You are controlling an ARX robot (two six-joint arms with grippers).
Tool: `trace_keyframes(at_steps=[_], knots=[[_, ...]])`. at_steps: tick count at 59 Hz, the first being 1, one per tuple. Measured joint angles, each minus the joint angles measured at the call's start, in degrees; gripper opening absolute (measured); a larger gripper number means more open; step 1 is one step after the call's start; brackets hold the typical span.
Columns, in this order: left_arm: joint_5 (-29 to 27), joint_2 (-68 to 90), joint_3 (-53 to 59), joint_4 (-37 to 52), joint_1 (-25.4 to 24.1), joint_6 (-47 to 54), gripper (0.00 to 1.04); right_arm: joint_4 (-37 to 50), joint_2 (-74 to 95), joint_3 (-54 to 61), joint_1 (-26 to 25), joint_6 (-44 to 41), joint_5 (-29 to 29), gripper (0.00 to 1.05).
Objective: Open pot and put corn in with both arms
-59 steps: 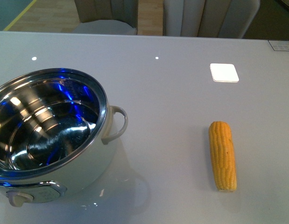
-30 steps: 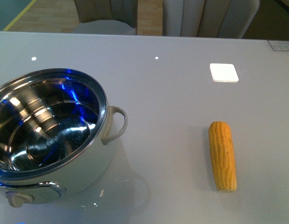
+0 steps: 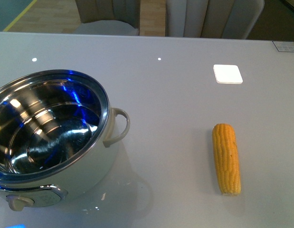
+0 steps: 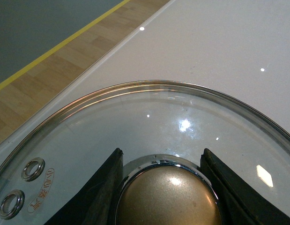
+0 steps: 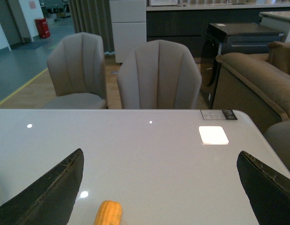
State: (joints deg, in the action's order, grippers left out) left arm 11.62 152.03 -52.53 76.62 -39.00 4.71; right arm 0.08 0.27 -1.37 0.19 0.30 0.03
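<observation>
The white pot (image 3: 66, 156) stands open at the near left of the table, its shiny steel inside showing. The yellow corn (image 3: 226, 158) lies flat at the right, apart from the pot. Neither arm shows in the front view. In the left wrist view my left gripper (image 4: 161, 159) is shut on the gold knob (image 4: 168, 197) of the glass pot lid (image 4: 149, 117), held over the table's edge. My right gripper (image 5: 161, 187) is open above the table, with the tip of the corn (image 5: 107, 213) between and below its fingers (image 5: 53, 187).
A white square patch (image 3: 228, 73) lies on the grey table (image 3: 175, 109) beyond the corn. Grey chairs (image 5: 159, 77) stand behind the far edge. Wooden floor (image 4: 51, 65) with a yellow line shows past the table's left edge.
</observation>
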Motion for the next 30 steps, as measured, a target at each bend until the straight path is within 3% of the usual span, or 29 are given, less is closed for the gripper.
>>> trace_keyframes(at_steps=[4, 23, 30], knots=[[-0.1, 0.0, 0.0, 0.0, 0.0, -0.1, 0.48, 0.0, 0.0, 0.0, 0.0, 0.0, 0.0, 0.96], [0.1, -5.8, 4.9, 0.1, 0.8, -2.6, 0.99, 0.0, 0.0, 0.0, 0.0, 0.0, 0.0, 0.96], [0.6, -13.6, 9.1, 0.2, 1.5, -4.3, 0.98, 0.0, 0.0, 0.0, 0.0, 0.0, 0.0, 0.96]])
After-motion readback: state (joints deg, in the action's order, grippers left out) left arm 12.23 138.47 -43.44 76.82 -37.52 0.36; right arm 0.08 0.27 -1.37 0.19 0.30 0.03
